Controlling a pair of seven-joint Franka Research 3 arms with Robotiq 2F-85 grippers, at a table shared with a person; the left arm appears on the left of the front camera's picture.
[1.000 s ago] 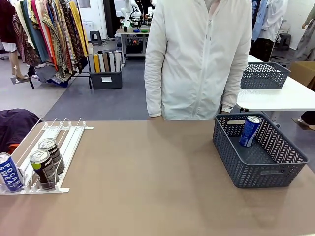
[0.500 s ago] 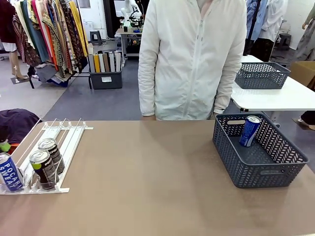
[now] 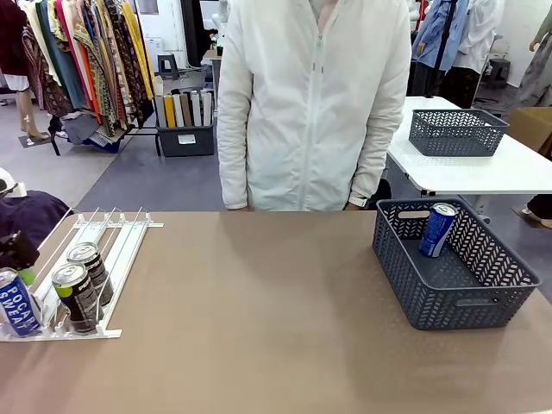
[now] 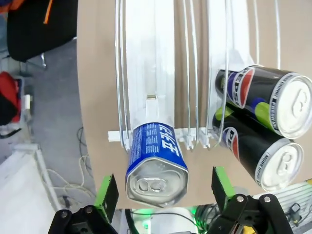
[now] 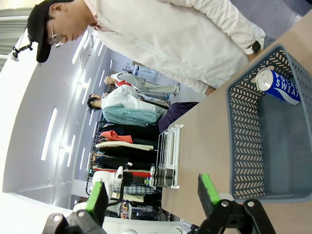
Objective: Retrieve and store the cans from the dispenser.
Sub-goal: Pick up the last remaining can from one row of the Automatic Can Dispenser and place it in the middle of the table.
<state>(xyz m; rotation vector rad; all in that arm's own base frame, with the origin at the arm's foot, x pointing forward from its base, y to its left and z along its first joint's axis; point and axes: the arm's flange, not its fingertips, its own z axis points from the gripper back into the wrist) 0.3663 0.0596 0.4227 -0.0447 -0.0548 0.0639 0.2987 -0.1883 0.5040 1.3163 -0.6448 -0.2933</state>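
Observation:
The white dispenser [image 3: 112,237] lies at the table's left with three cans at its near stop tabs: a blue Pocari Sweat can [image 3: 17,302] and two dark cans [image 3: 76,297], [image 3: 90,266]. My left gripper [image 3: 21,263] shows at the picture's left edge, just above the blue can. In the left wrist view this gripper [image 4: 163,187] is open, its green pads [image 4: 107,190] either side of the blue can's [image 4: 156,163] top and apart from it. The dark cans [image 4: 265,100] stand in the neighbouring lane. My right gripper [image 5: 153,195] hangs open and empty near the basket.
A dark grey lattice basket [image 3: 453,297] at the table's right holds one blue can [image 3: 437,228] leaning on its far wall. A person in a white jacket [image 3: 310,103] stands at the far edge. Bare brown tabletop [image 3: 259,319] spans the middle.
The person has stepped towards picture left. My left gripper has come into the front view at the left edge, beside the dispenser. The cans have not moved.

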